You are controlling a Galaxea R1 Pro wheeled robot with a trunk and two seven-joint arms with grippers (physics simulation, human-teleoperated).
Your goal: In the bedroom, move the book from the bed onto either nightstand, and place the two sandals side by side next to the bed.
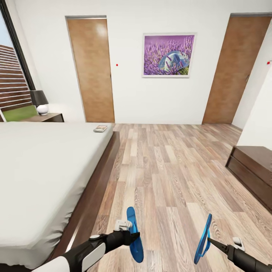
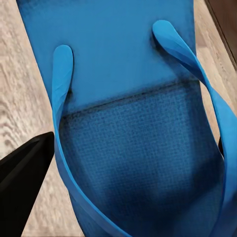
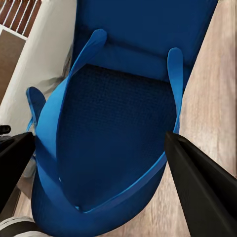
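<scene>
Sandals: left sandal (image 1: 134, 236) is clamped edge-up in the left gripper's (image 1: 132, 235) fingers; right sandal (image 1: 203, 238) is clamped edge-up in the right gripper's (image 1: 210, 240) fingers. Both hang above the floor (image 1: 170, 170), right of the bed (image 1: 41, 177). Book (image 1: 100, 129) lies on the bed's far right corner.

Blue sandal (image 3: 113, 148) between dark hand (image 3: 101, 173) fingers (image 3: 202, 192), seemingly gripped.

Matt, finely textured blue sandals (image 2: 128, 148), seemingly rubber; wood-plank floor (image 1: 170, 166) faintly glossy; bed (image 1: 41, 170) smooth cloth.
</scene>
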